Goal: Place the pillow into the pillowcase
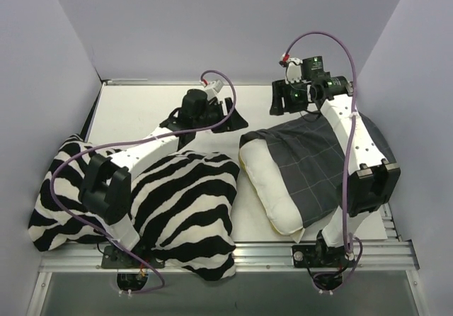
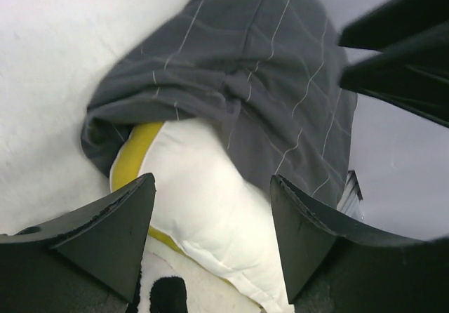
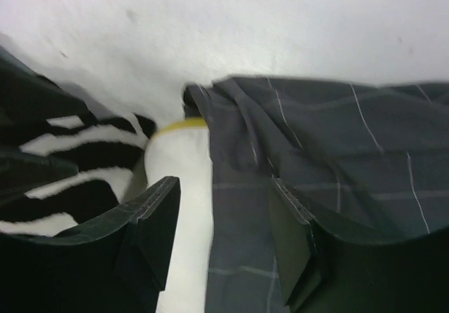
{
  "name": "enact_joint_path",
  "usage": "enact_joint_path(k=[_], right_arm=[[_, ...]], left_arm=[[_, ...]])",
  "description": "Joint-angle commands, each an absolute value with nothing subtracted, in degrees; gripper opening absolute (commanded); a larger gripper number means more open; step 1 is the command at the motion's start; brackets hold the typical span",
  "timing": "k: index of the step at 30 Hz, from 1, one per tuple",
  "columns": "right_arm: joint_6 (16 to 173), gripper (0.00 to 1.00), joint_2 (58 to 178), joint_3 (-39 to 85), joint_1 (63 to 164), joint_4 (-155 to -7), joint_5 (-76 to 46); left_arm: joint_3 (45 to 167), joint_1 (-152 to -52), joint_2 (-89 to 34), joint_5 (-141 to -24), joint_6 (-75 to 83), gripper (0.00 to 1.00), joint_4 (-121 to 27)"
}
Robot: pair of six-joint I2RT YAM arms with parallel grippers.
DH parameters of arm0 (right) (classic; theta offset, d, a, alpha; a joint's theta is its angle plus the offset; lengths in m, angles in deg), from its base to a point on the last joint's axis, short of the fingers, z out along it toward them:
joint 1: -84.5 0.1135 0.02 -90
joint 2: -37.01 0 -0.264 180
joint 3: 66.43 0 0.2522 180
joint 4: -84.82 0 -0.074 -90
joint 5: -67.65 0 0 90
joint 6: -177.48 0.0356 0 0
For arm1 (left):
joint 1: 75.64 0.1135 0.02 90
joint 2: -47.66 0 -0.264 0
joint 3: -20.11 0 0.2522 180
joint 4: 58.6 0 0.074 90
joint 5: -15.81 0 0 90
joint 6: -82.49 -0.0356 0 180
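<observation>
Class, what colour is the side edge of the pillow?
Yellow; the pillow edge shows best in the left wrist view.

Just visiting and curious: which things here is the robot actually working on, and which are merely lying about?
Part of the job:
pillow, partly covered already
pillowcase, dark grey with a check grid

Just lying about:
zebra-striped cushion, beside them

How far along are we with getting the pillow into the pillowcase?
Partly done: the pillowcase covers the far right part of the pillow. Its white near-left side and yellow edge stick out. Nothing is in hand: the left pincer is open and the right pincer is half-open, closing. Left: pull the pillowcase over the exposed part.
</observation>
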State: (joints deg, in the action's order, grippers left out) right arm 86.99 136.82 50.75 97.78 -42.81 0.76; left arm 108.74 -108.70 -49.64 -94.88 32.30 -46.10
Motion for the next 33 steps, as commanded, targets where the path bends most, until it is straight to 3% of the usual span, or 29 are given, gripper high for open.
enact_joint_path(k=[1, 6, 11, 23, 24, 27, 28, 30, 32, 33], right_arm=[[78.09, 0.51, 132.11, 45.17, 98.38, -30.12, -6.62], [76.58, 0.56, 132.37, 39.45, 99.09, -27.37, -3.03], [79.39, 0.62, 137.80, 38.74, 100.67, -30.18, -1.35], [80.89, 0.58, 141.51, 36.46, 102.07, -27.55, -3.19], [80.63, 0.55, 141.25, 35.32, 102.34, -27.54, -5.20], [79.66, 0.34, 141.42, 34.08, 102.52, -27.63, -8.11], [79.49, 0.18, 141.86, 34.17, 102.52, -27.54, -8.29], [78.52, 0.03, 141.95, 34.52, 102.52, -27.37, -6.72], [77.73, 0.00, 141.42, 36.10, 102.60, -27.37, -3.04], [77.12, 0.00, 141.16, 37.06, 102.26, -27.28, 0.20]], left_arm=[[111.91, -111.22, -52.18, -96.95, 34.22, 0.74, -39.77], [108.41, -115.71, -52.36, -94.50, 37.83, 0.68, -39.22], [108.13, -117.56, -54.55, -89.40, 42.84, 0.75, -32.98], [108.05, -119.23, -58.60, -88.52, 48.65, 0.80, -29.90], [107.87, -119.32, -59.04, -88.34, 48.73, 0.80, -30.07], [107.87, -119.32, -60.44, -88.25, 49.00, 0.80, -31.04], [107.96, -119.41, -60.80, -88.17, 49.00, 0.79, -31.21], [108.05, -119.32, -61.93, -88.34, 49.00, 0.76, -32.00], [107.79, -119.23, -62.55, -88.69, 49.43, 0.73, -34.11], [107.09, -119.06, -62.73, -89.47, 51.00, 0.66, -36.20]])
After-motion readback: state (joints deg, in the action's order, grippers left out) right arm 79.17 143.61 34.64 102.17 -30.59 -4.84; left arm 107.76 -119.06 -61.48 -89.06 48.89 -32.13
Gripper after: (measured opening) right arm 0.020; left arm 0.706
